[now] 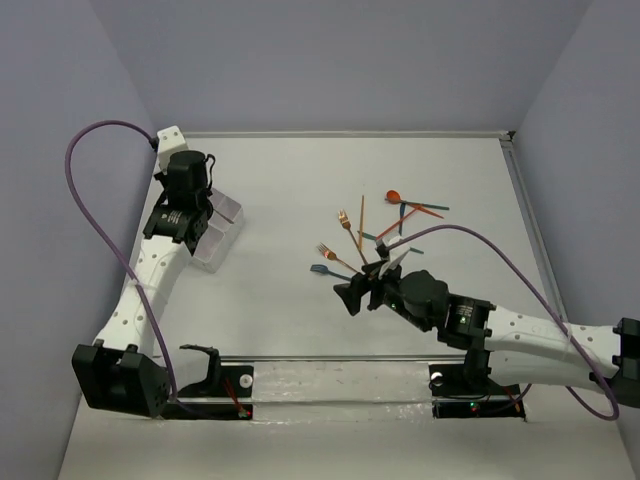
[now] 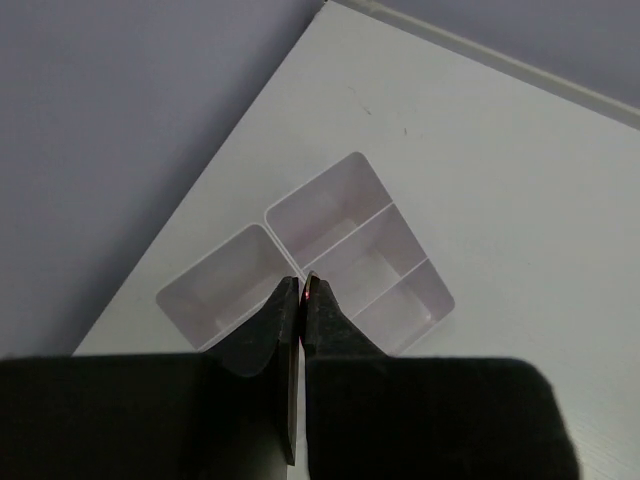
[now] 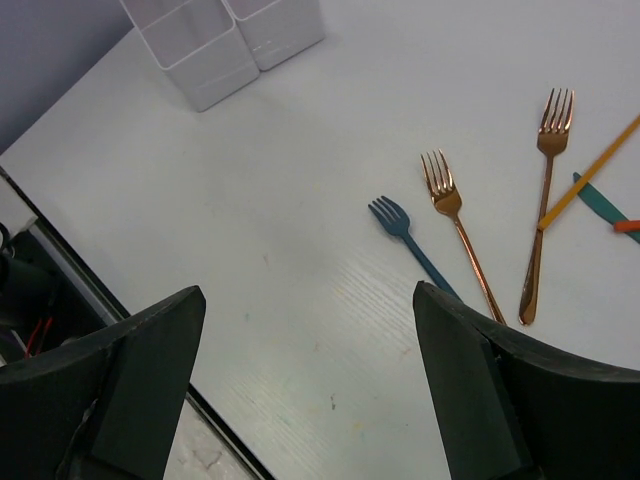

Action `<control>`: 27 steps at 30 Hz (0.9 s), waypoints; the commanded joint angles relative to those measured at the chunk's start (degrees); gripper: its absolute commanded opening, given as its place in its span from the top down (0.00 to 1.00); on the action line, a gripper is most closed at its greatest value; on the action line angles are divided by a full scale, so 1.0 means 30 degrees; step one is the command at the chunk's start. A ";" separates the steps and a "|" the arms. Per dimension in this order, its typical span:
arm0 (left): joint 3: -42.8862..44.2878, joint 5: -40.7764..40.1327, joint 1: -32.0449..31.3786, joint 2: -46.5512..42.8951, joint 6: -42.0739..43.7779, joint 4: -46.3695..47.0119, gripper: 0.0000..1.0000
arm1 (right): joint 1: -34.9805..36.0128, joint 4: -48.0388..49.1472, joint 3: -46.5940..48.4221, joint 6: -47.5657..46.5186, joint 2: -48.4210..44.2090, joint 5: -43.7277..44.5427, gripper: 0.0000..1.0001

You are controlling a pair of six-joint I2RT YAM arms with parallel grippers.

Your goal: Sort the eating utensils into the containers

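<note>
Right fingers (image 3: 470, 390) spread wide, holding nothing, low over counter (image 3: 280, 300) beside forks (image 3: 447, 200). Left fingers (image 2: 335, 335) pressed together above tray (image 2: 230, 285), upper left of top view. Utensils (image 1: 362, 232) all loose, centre right. Visible compartments bare; sorting seemingly unstarted.

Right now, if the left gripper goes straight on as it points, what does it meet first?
Most likely the tray: the shut left gripper points at the seam between its compartments, though depth is unclear.

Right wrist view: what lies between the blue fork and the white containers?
Nothing. In the right wrist view, only bare tabletop stretches between the blue fork and the containers.
</note>
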 commanded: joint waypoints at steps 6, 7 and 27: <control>0.1254 -0.3947 0.0001 0.0677 0.1971 0.4531 0.94 | -0.0278 0.1028 0.0086 0.0257 0.0205 -0.1335 0.09; 0.1254 -0.4268 0.0001 0.1085 0.2525 0.4888 0.94 | -0.0278 0.1087 0.0087 0.0315 0.0264 -0.1511 0.09; -0.0327 -0.6059 0.0001 0.4721 0.7774 1.3824 0.94 | -0.0278 0.1263 0.0204 0.0053 0.0908 -0.1366 0.10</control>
